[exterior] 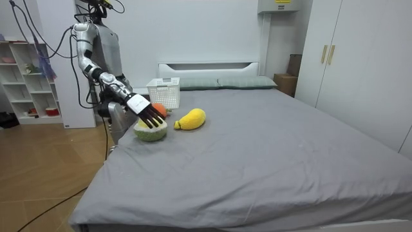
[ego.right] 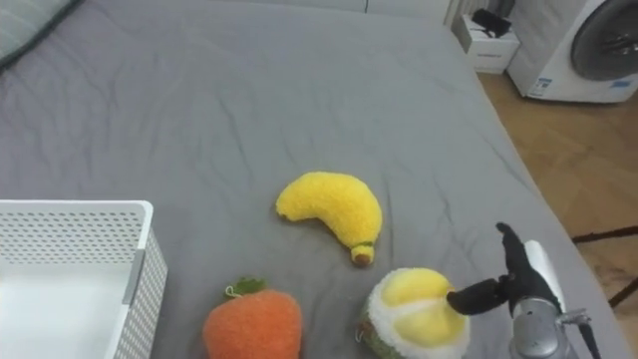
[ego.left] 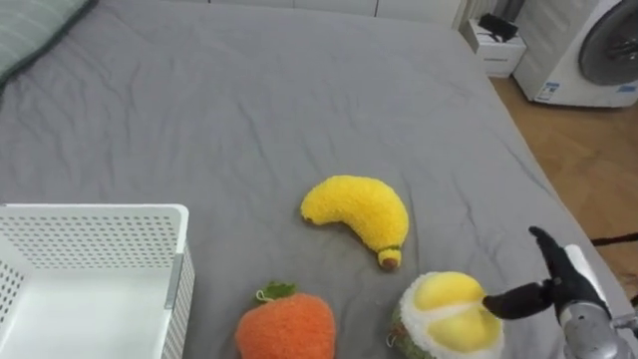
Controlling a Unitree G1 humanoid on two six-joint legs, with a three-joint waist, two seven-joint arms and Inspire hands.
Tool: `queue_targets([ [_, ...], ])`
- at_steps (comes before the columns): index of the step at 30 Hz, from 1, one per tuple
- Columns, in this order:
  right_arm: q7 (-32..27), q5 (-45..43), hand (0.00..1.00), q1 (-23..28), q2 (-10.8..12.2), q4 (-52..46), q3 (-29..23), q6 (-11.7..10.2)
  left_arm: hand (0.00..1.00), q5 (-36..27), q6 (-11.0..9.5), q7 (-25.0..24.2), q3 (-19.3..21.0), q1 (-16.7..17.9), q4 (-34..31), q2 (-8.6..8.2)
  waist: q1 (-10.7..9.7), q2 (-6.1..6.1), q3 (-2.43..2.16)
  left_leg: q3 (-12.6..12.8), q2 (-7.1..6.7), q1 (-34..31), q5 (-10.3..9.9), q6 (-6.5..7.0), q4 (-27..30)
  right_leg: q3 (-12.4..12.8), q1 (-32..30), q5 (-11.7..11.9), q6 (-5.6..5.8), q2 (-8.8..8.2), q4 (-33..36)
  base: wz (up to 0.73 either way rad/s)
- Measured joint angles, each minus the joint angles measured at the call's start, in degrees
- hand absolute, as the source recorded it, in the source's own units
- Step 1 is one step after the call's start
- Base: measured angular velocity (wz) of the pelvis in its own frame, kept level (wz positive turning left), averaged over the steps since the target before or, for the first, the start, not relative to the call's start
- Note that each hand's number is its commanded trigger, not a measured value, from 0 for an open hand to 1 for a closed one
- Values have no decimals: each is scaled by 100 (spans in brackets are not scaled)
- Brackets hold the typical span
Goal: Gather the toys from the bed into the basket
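No legible text or signs anywhere

The robot's torso is a smooth silver-grey shell, seen from across the room, with a small dark head on top. Its arm is built of silver-grey segments linked by black, rounded joints. Thin black cables loop from the head and shoulders and run up and away, and a further dark cable trails off below. The right hand (ego.left: 564, 287) has slim black fingers and a flat white plate along its back (from across the room the plate reads as a bright white patch). Behind the hand sits a short wrist cylinder of bare, shiny grey metal.
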Motion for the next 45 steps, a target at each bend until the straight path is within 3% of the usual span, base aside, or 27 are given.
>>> queue_targets([
  [6, 136, -168, 0, -195, 16, 394, 154, -2, 0, 1, 3, 0, -195, 23, -2, -17, 55, -36, 8, -90, -1, -37, 1, -2, 4, -97, 28, 0, 0, -7, -50, 9],
  [7, 140, -222, 0, -209, 59, 488, 232, -19, 0, 4, 3, 0, -247, 24, -1, -13, 43, -37, 33, -166, -11, -47, 0, -3, 28, -145, 74, 1, -1, -13, -97, 22],
  [10, 175, -231, 0, -216, 220, 837, 263, -69, 0, 5, 2, 0, -343, 27, -3, -24, 74, -120, 17, -244, -13, -86, -2, -6, 66, -242, 104, 4, -7, -29, -135, 17],
  [21, 160, -569, 0, -220, 342, 1124, 453, -96, 0, 11, 12, 0, -340, 44, -6, -85, 147, -125, 12, -432, -56, -184, -3, 1, 153, -413, 168, -5, -5, -78, -146, 8],
  [22, 165, -565, 8, -220, 357, 1119, 475, -96, 0, 8, 12, 0, -341, 36, -7, -85, 185, -130, 9, -443, -60, -187, -3, 1, 158, -422, 178, -5, -5, -82, -145, 6],
  [23, 166, -564, 64, -221, 373, 1108, 495, -99, 0, 7, 13, 0, -341, 37, -7, -84, 206, -136, 5, -471, -65, -192, -3, 1, 165, -446, 189, -5, -5, -81, -145, 8],
  [24, 167, -564, 100, -222, 379, 1107, 505, -106, 0, 7, 13, 0, -341, 38, -7, -85, 212, -138, 2, -483, -69, -196, -2, 2, 167, -455, 193, -5, -5, -81, -145, 9],
  [30, 166, -525, 100, -225, 459, 1109, 604, -118, 0, 9, 13, 0, -340, -18, -8, -87, 217, -151, -14, -594, -83, -249, -2, 3, 224, -570, 240, -5, -4, -90, -150, 11],
  [36, 163, -543, 100, -226, 461, 1168, 608, -175, 0, 18, 14, 0, -356, -48, -9, -95, 201, -87, -32, -640, -83, -248, -3, 2, 251, -592, 280, -5, -5, -95, -147, 3],
  [45, 204, -705, 100, -209, 465, 1199, 583, -204, 0, 67, 52, -150, -368, -84, -14, -99, 140, -18, -22, -637, -95, -265, -3, 2, 237, -594, 275, -7, -4, -125, -232, 0],
])
